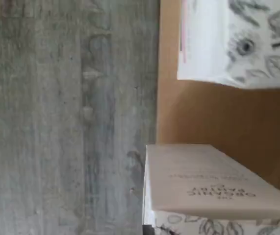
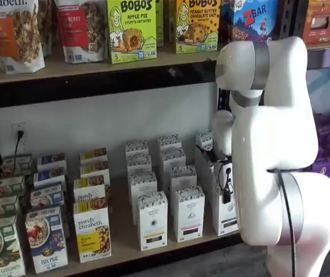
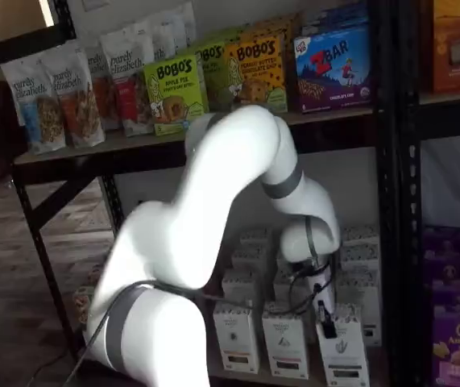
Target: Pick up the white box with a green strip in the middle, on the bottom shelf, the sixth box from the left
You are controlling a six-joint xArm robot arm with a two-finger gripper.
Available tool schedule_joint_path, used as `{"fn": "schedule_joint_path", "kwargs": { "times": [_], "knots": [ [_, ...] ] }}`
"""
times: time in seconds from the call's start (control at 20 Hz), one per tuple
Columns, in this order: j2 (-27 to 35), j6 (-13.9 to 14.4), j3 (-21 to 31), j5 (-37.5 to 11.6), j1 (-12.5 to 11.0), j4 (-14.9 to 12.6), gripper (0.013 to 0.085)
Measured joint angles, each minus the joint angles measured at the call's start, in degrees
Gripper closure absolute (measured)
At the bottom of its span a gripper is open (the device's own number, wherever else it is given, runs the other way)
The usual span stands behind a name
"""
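The white box (image 2: 225,214) is the front carton of the rightmost white row on the bottom shelf (image 2: 124,245), partly hidden behind my arm. It also shows in a shelf view (image 3: 344,355), with a speckled top and a dark label strip. My gripper (image 2: 227,190) hangs right at its top, and only thin black fingers show in both shelf views (image 3: 321,314). No gap or hold can be made out. The wrist view shows the tan shelf board (image 1: 203,117) and two white speckled cartons (image 1: 247,44) (image 1: 213,181). I cannot tell which one is the target.
Two more rows of matching white cartons (image 2: 152,222) (image 2: 188,213) stand left of the target. "purely elizabeth" boxes (image 2: 92,231) stand further left and purple boxes (image 3: 459,339) to the right. A black upright (image 3: 395,201) runs close by. Grey plank floor (image 1: 56,122) lies before the shelf edge.
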Motion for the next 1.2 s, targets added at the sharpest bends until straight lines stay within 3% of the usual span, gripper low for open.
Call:
{"fn": "schedule_joint_path", "kwargs": {
  "times": [0.1, 0.3, 0.75, 0.85, 1.05, 1.2],
  "knots": [
    [-2.6, 3.0, 4.0, -0.9, 0.3, -2.8, 0.049],
    [-8.4, 5.1, 12.4, -2.8, 0.7, -4.1, 0.049],
    [-22.2, 14.7, 29.6, -4.6, 3.0, -11.4, 0.049],
    [-25.3, 14.4, 32.6, -3.8, 4.2, -9.9, 0.049],
    [-30.8, 10.3, 37.0, -2.2, 6.4, -3.4, 0.049],
    [-34.8, 8.8, 39.7, -1.3, 7.9, -0.3, 0.049]
  ]
}}
